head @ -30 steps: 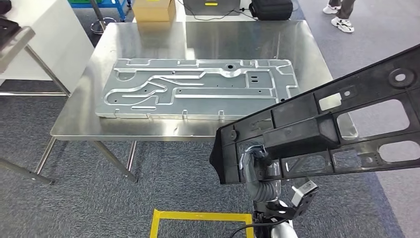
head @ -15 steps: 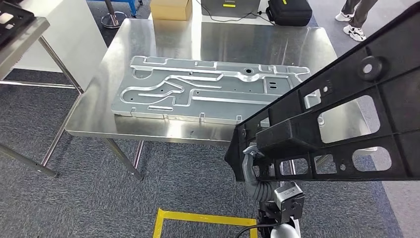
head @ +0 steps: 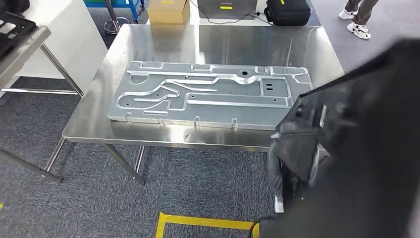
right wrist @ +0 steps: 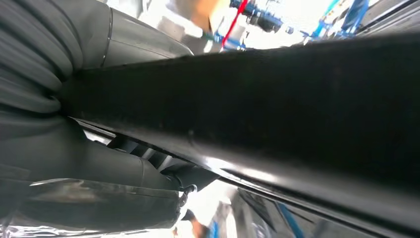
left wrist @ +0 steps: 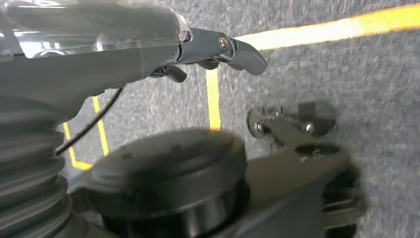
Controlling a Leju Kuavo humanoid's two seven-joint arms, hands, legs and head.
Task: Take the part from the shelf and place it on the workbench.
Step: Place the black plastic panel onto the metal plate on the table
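Observation:
The black plastic part, a long frame with cut-outs, looms blurred and close at the right of the head view, before the near right corner of the steel workbench. My right hand grips the black part from beneath; the part covers most of the hand. A large silver pressed-metal panel lies flat on the workbench. My left hand hangs over the grey carpet with its fingers apart and nothing in them.
The shelf stands at the far left with another dark part on it. Beyond the workbench are a cardboard box, a black case and a person's feet. Yellow floor tape marks the carpet in front.
The view has shifted slightly. The black part has swung up and closer to the camera, now blurred and covering the lower right, where the right hand showed before.

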